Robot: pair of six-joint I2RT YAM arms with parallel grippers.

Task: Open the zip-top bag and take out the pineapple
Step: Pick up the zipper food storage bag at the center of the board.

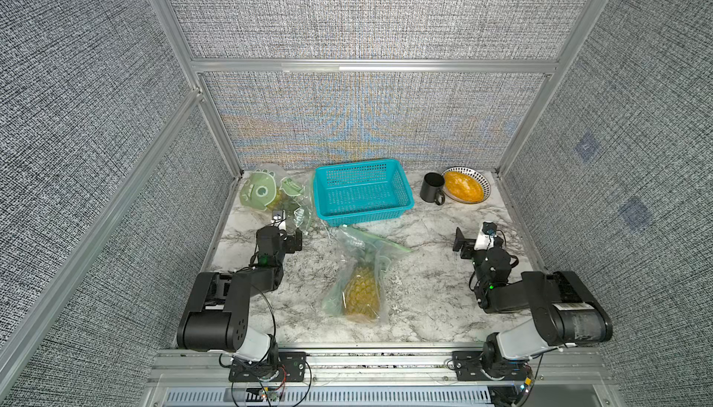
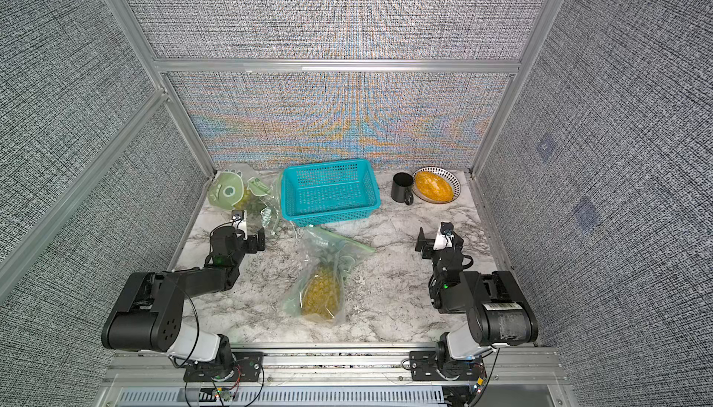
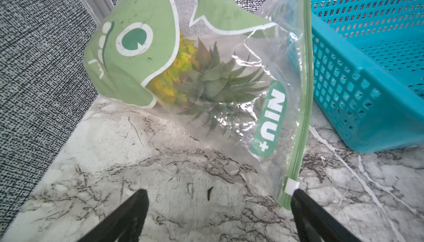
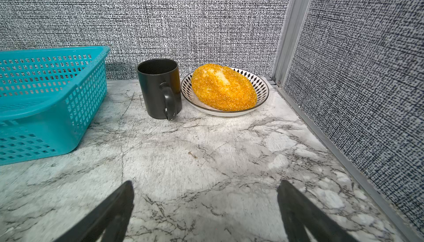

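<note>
A clear zip-top bag (image 1: 357, 254) (image 2: 328, 249) lies in the middle of the marble table with a yellow pineapple (image 1: 362, 296) (image 2: 321, 297) inside; its green zip edge (image 1: 389, 244) points toward the basket. A second bag (image 1: 266, 193) (image 3: 231, 123), printed with a green cartoon, stands at the back left and also holds a pineapple (image 3: 181, 78). My left gripper (image 1: 296, 238) (image 3: 218, 192) is open just in front of that printed bag, one fingertip (image 3: 298, 195) beside its white slider (image 3: 292, 185). My right gripper (image 1: 461, 243) (image 4: 206, 183) is open over bare table at the right.
A teal basket (image 1: 401, 200) (image 4: 75, 105) stands at the back centre. A black mug (image 1: 432, 187) (image 4: 158, 87) and a patterned plate (image 1: 485, 181) (image 4: 261, 87) with a yellow bun (image 4: 223, 87) sit at the back right. Grey walls enclose three sides.
</note>
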